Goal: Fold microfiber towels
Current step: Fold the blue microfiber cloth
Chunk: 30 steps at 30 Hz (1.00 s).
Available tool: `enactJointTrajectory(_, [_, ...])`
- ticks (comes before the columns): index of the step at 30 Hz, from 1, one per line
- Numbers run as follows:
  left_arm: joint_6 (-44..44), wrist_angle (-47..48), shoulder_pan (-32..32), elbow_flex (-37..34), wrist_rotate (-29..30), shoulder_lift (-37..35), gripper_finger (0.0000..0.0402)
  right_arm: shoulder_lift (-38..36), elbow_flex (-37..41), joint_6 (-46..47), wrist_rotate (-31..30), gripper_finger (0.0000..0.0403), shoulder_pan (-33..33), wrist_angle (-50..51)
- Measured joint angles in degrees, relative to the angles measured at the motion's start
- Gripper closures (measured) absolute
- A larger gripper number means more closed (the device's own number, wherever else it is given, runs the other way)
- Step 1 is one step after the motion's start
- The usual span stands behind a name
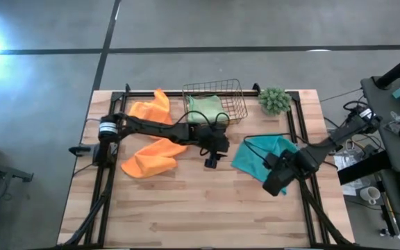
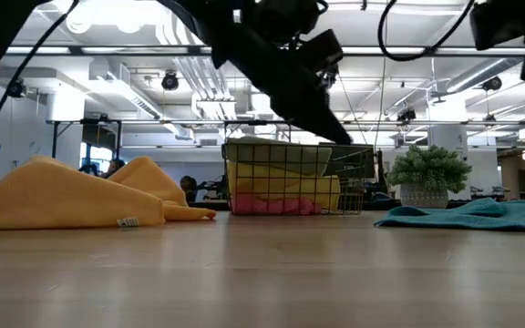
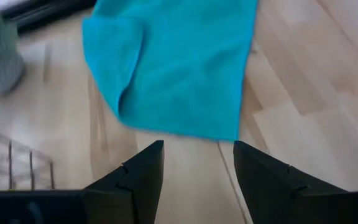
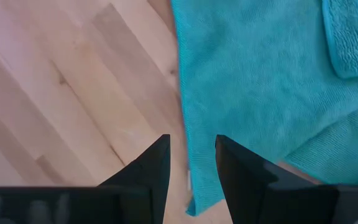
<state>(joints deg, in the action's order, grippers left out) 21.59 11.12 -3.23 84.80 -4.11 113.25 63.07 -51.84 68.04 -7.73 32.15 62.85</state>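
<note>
So the right claw sits nearest the front of the table, over the near edge of the teal towel, fingers a little apart with the cloth's edge showing between them in its wrist view, not gripping anything as far as I can see. The teal towel lies partly folded on the right side of the table, one corner flipped over on itself. A bit further in, near the middle, the left claw hangs above bare wood just beside the teal towel's left edge, also released, fingers partly open, nothing in them. Off to the left is one orange towel, crumpled under the left arm and reaching toward the back edge. At the back sits the wire basket, with a light green towel in it, and from the low view you can also see a yellow towel and a pink towel stacked inside. Right of the basket, at the far edge, stands the little fuzzy green plant.
</note>
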Motion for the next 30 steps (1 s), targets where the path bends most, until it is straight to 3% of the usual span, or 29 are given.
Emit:
enactJointTrajectory(12, [4.33,-6.69,3.73,1.39,-0.36,5.55,0.0224,0.0,5.51,13.0,0.62,0.0284,5.61,-1.12])
enactJointTrajectory(18, [4.28,-5.92,3.68,1.06,-0.13,6.52,0.0224,0.66,6.24,16.27,0.18,0.0259,8.11,-2.32])
enactJointTrajectory(23, [4.28,-0.44,3.81,1.22,2.83,4.74,0.0224,2.16,9.23,16.39,-2.7,0.0246,8.11,-3.78])
enactJointTrajectory(30, [2.99,10.9,3.79,0.59,8.96,-2.05,0.0224,2.43,16.13,17.78,-11.9,0.0258,1.96,-16.09])
